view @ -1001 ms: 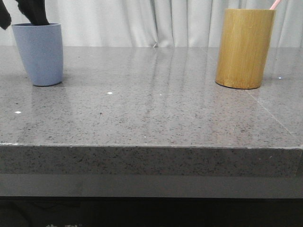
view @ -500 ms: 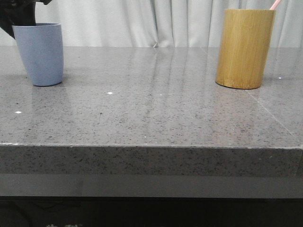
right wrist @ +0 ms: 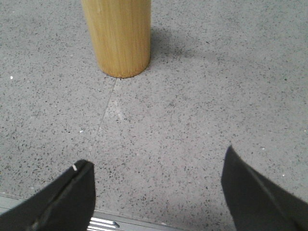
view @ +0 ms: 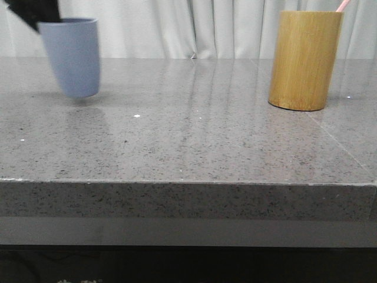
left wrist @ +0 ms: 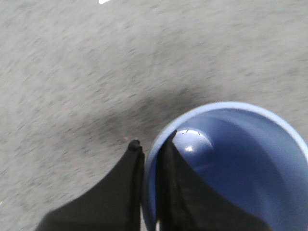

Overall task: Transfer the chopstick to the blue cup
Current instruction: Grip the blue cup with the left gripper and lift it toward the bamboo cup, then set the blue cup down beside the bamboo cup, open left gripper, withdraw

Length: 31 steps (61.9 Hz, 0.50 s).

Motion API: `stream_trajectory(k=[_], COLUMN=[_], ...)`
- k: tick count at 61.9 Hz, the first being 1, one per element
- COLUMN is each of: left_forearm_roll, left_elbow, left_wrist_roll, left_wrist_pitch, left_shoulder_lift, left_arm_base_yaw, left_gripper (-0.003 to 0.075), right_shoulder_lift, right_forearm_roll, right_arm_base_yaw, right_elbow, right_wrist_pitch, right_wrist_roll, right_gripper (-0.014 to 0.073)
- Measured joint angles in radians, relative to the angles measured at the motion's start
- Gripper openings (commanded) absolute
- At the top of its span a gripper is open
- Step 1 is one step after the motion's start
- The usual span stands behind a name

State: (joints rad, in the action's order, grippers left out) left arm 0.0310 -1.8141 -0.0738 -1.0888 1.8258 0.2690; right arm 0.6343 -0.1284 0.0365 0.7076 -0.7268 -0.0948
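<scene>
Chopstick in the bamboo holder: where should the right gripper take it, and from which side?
Grip the pink tip of the chopstick that sticks out above the rim of the bamboo holder, coming down from above. The rest of the stick is hidden inside the tall holder, so a side approach probably meets only its wall. The right gripper is open, low and short of the holder, so raise it first.

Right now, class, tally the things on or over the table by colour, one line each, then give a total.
Blue: 1, the cup, gripped at its rim by the left gripper
Yellow-brown: 1, the bamboo holder
Pink: 1, the chopstick, its tip poking out of the holder
Total: 3
</scene>
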Motion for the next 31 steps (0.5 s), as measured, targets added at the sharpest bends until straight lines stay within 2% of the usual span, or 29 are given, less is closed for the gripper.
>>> stream_trajectory(k=[14, 31], left_forearm_roll=[0.017, 0.019], left_elbow=[-0.155, -0.343], left_wrist_roll=[0.000, 0.000], left_wrist_pitch=[-0.019, -0.083], left_shoulder_lift=[0.052, 0.203], left_arm_base_yaw=[0.160, 0.265], left_gripper=[-0.0019, -0.0019], right_shoulder_lift=[0.002, 0.002], right_forearm_roll=[0.000, 0.000], right_arm_base_yaw=[0.000, 0.000], right_elbow=[0.000, 0.000], right_wrist_pitch=[0.000, 0.000], right_wrist_roll=[0.000, 0.000], right_gripper=[0.0559, 0.0559])
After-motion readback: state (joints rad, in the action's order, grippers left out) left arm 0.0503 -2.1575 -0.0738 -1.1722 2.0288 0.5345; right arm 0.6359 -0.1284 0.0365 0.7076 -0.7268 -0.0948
